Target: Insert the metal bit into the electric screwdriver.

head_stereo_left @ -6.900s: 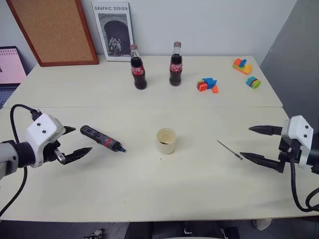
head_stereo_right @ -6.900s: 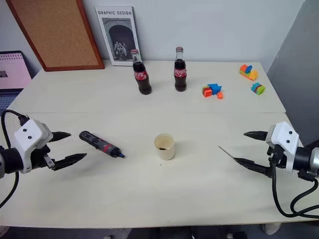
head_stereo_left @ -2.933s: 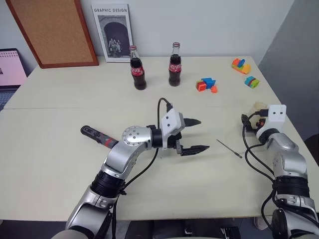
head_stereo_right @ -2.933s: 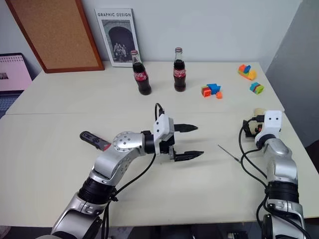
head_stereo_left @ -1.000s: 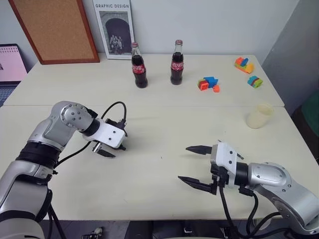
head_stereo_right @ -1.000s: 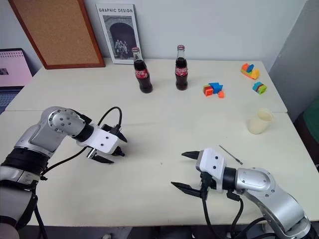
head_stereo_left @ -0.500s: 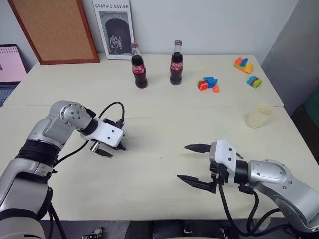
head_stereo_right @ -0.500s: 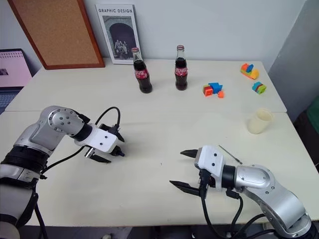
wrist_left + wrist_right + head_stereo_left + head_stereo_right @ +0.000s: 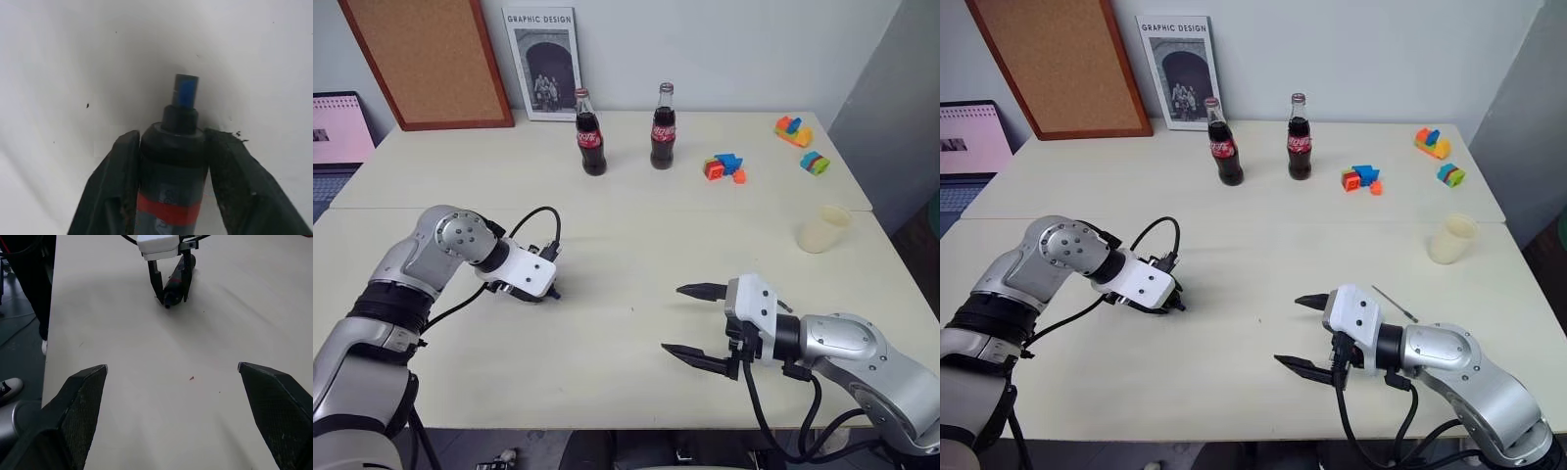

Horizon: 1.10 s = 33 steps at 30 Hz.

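Here the slim black pen-shaped electric screwdriver [image 9: 171, 171] with its red band is clamped near the front by the left gripper [image 9: 171, 186], on the cream table [image 9: 626, 245]. The thin grey metal bit [image 9: 1395, 304] lies beside the right gripper [image 9: 697, 320], whose jaws stand apart. If lifted from this nose-end grip, the tool could swing.

The two head views look forward and down over the surface [image 9: 636, 372] from above its near edge, facing the far wall; they share nearly the whole scene, slightly offset sideways. The left wrist view sits very close, looking steeply down along the left gripper [image 9: 172, 147] at the electric screwdriver [image 9: 175, 161], whose bluish tip is at frame centre. The right wrist view looks low across the surface between the right gripper [image 9: 181, 406] fingers, with the left gripper and screwdriver at the top centre.
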Each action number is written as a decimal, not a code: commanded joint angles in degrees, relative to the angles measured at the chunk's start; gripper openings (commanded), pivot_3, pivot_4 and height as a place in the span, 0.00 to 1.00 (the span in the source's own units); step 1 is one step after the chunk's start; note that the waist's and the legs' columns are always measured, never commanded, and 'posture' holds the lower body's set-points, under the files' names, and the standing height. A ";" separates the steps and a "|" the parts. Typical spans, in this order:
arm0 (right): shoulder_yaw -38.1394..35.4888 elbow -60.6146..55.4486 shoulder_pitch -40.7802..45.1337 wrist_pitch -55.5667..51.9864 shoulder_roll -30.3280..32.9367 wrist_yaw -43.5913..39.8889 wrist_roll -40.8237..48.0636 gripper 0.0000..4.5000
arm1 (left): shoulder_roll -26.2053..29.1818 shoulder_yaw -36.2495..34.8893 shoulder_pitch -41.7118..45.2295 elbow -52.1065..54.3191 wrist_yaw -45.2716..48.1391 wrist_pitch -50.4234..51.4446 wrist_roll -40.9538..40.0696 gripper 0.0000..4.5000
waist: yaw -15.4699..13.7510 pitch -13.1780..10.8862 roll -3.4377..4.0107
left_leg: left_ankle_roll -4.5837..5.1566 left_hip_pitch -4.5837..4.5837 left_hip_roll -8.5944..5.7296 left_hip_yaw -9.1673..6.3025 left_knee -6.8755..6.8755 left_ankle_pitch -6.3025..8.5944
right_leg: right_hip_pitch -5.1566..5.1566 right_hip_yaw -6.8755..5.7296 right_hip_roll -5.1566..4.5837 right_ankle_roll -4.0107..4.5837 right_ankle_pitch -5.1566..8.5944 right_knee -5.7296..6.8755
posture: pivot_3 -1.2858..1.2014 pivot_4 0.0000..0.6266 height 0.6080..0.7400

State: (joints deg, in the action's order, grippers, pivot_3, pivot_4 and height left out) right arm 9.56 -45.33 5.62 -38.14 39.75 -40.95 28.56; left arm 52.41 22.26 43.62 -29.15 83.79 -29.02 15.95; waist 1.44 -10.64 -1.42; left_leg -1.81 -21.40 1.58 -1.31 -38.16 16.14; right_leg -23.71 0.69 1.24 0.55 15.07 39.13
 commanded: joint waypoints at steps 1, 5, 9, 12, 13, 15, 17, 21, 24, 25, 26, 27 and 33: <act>-1.94 -2.49 0.07 0.41 0.60 -0.21 1.30 1.00 | -0.65 0.92 0.59 -1.90 -1.43 -1.54 1.36 0.37 | -0.01 0.00 0.00 | 0.00 0.05 0.00 0.00 0.01 0.00 | 0.04 0.00 0.00 0.00 0.00 0.00 | 0.52 0.24 1.00; -3.16 -2.63 0.23 0.24 1.32 -0.62 2.12 1.00 | -2.52 -1.21 2.02 -1.28 -1.37 1.05 -1.94 0.37 | -0.09 0.00 0.00 | 0.00 0.40 0.00 -0.01 0.05 0.00 | 0.36 -0.03 0.00 0.01 0.01 -0.01 | 0.52 0.24 1.00; -8.41 -2.57 0.00 -0.54 3.34 -1.31 5.20 1.00 | -7.93 -7.56 3.81 4.69 -1.39 16.90 -12.50 0.37 | -0.61 -0.03 -0.06 | 0.00 0.35 0.03 -0.02 0.00 0.00 | 0.40 -0.05 -0.06 0.00 0.00 -0.05 | 0.52 0.24 1.00; -11.19 -2.19 -0.54 -0.73 4.58 -1.70 6.74 1.00 | -10.46 -10.09 3.69 8.82 -2.64 24.99 -16.50 0.37 | -0.57 -0.05 -0.09 | 0.00 0.20 0.02 -0.01 -0.05 0.00 | 0.37 0.00 -0.11 -0.03 0.00 -0.18 | 0.52 0.24 1.00; -12.42 -2.08 -0.75 -0.85 5.04 -1.82 7.19 1.00 | -11.70 -11.26 3.45 10.91 -3.61 29.03 -18.74 0.37 | -0.46 -0.05 -0.09 | 0.00 0.19 0.01 0.00 -0.05 0.00 | 0.35 0.01 -0.11 -0.03 0.00 -0.18 | 0.52 0.24 1.00; -15.77 -1.72 -0.92 -1.24 5.98 -1.95 8.81 1.00 | -14.73 -13.64 2.93 15.37 -6.86 36.92 -22.92 0.37 | -0.43 -0.05 -0.09 | 0.00 0.16 0.02 0.01 -0.02 0.00 | 0.30 0.08 -0.12 -0.06 0.03 -0.18 | 0.52 0.24 1.00; -18.40 -1.54 -0.64 -1.68 6.58 -1.91 10.59 1.00 | -18.18 -16.25 2.46 19.10 -11.12 43.24 -26.69 0.37 | -0.45 -0.05 -0.09 | 0.00 0.08 0.02 -0.01 -0.02 0.00 | 0.25 0.04 -0.14 -0.06 0.03 -0.17 | 0.52 0.24 1.00; -20.47 -1.62 0.75 -2.70 6.87 -1.26 13.92 1.00 | -24.11 -20.18 1.32 24.01 -19.85 51.82 -31.60 0.36 | -0.08 -0.05 -0.10 | 0.00 0.00 0.02 -0.07 -0.03 0.00 | 0.20 0.00 -0.27 -0.06 0.03 -0.16 | 0.52 0.24 1.00; -20.85 -1.49 1.78 -3.19 7.16 -0.80 15.27 1.00 | -28.09 -21.65 -0.44 26.94 -25.37 53.90 -33.68 0.36 | 0.15 -0.05 -0.10 | 0.00 0.05 0.03 -0.08 0.00 0.00 | 0.20 0.00 -0.26 -0.06 0.02 -0.11 | 0.52 0.24 1.00; -20.95 -1.35 1.98 -3.23 7.25 -0.76 15.53 1.00 | -28.94 -21.61 -1.00 27.74 -26.54 54.15 -33.97 0.36 | 0.16 -0.05 -0.10 | -0.01 0.05 0.01 -0.08 0.00 0.00 | 0.21 -0.01 -0.25 -0.06 0.02 -0.10 | 0.52 0.24 1.00; -20.67 -1.35 2.63 -3.42 7.25 -0.55 15.73 1.00 | -31.47 -22.09 -1.98 28.82 -29.63 54.60 -34.68 0.36 | 0.17 -0.05 -0.10 | -0.01 0.09 0.01 -0.08 0.01 0.00 | 0.21 -0.01 -0.25 -0.05 0.02 -0.10 | 0.52 0.24 1.00; -20.55 -1.30 3.00 -3.50 7.29 -0.51 15.83 1.00 | -33.30 -22.36 -2.66 29.58 -31.96 54.94 -35.19 0.36 | 0.16 -0.05 -0.10 | -0.01 0.13 0.00 -0.08 0.01 0.00 | 0.21 -0.01 -0.24 -0.05 0.02 -0.10 | 0.52 0.24 1.00; -19.26 -0.55 6.40 -4.26 7.14 0.60 16.61 1.00 | -40.41 -20.82 -6.74 32.02 -40.37 51.08 -33.56 0.36 | 0.04 -0.06 -0.11 | -0.02 0.16 0.00 -0.06 0.00 -0.01 | 0.25 0.17 -0.29 -0.07 0.01 -0.13 | 0.52 0.24 1.00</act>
State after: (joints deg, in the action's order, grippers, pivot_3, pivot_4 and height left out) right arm -9.75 -45.25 10.69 -42.49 46.58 -41.00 44.08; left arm 13.03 2.13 36.31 -0.30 46.53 24.97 -17.49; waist 1.48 -10.69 -1.52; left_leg -1.83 -21.25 1.57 -1.37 -38.15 16.14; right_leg -23.46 0.85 0.94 0.47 15.08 38.99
